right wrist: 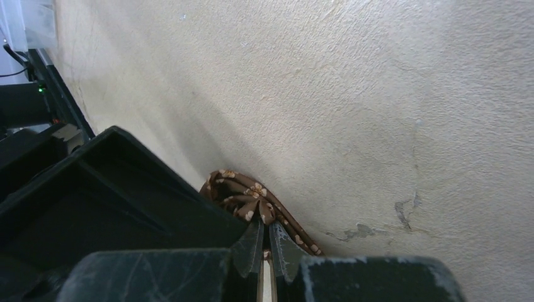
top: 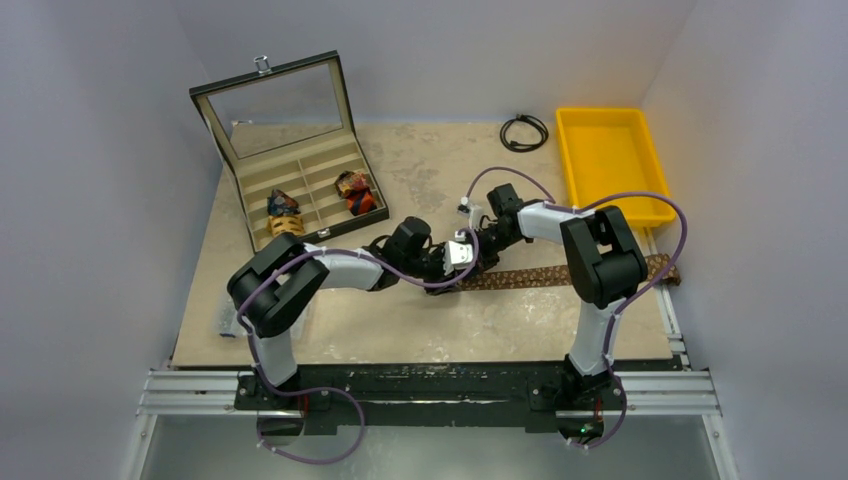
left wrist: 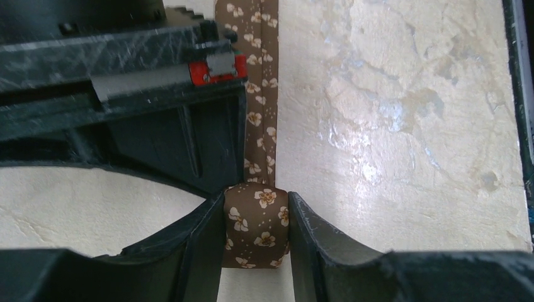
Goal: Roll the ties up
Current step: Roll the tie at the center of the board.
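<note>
Looked over all three views; found no legible text, label, brand, number or sign on anything.

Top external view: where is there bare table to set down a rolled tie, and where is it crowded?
Free: the strip of table between the brown tie and the near edge; the back patch between the case and the cable. Crowded: mid-table, where left hand and right hand meet.
</note>
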### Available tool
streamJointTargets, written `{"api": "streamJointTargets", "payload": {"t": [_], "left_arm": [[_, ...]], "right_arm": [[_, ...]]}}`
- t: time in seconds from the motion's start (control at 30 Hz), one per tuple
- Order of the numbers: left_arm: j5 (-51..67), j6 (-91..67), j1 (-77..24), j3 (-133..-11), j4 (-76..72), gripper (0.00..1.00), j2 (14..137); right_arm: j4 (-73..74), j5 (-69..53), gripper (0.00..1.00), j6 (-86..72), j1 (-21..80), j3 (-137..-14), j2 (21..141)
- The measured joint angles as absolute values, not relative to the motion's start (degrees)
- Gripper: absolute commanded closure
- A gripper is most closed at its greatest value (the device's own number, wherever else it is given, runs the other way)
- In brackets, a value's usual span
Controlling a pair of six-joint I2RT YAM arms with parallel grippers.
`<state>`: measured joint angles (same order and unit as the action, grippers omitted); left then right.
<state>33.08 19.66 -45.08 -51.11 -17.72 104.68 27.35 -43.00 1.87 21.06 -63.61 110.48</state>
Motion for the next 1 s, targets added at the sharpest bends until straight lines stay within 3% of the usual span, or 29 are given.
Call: {"api": "streamJointTargets", "payload": {"t": [0.13, 0.27, 0.5, 0.7, 0.87, 0.93, 1.0], "left_arm": [[31.3, 19.8, -45.1, -49.7, -17.9, 0.65, 104.7], [30.5, 20.1, -45.0, -49.6, -18.0, 0.66, 104.7], [29.5, 20.1, -45.0, -49.5, -17.9, 0.66, 104.7], [29.5, 20.1, -45.0, -49.5, -17.8, 0.66, 104.7], [29.5, 20.1, -45.0, -49.9, -16.9, 0.65, 104.7], [29.5, 20.1, -45.0, -50.0, -16.5, 0.65, 104.7], [29.6, 20.1, -45.0, -50.3, -16.0, 0.64, 104.7]], "right_arm": [[27.5, -43.0, 0.98, 1.9, 21.1, -63.6, 110.2], [28.0, -42.8, 0.83, 2.0, 21.1, -63.6, 109.6], [31.6, -43.2, 0.68, 2.9, 21.0, -63.7, 105.4], [32.3, -46.0, 0.64, 2.4, 21.1, -64.1, 104.3], [32.1, -46.7, 0.66, 1.8, 21.1, -64.1, 106.9], [31.9, -46.9, 0.74, 1.6, 21.1, -64.1, 108.0], [31.6, -47.3, 0.89, 1.4, 21.0, -64.1, 108.8]]}}
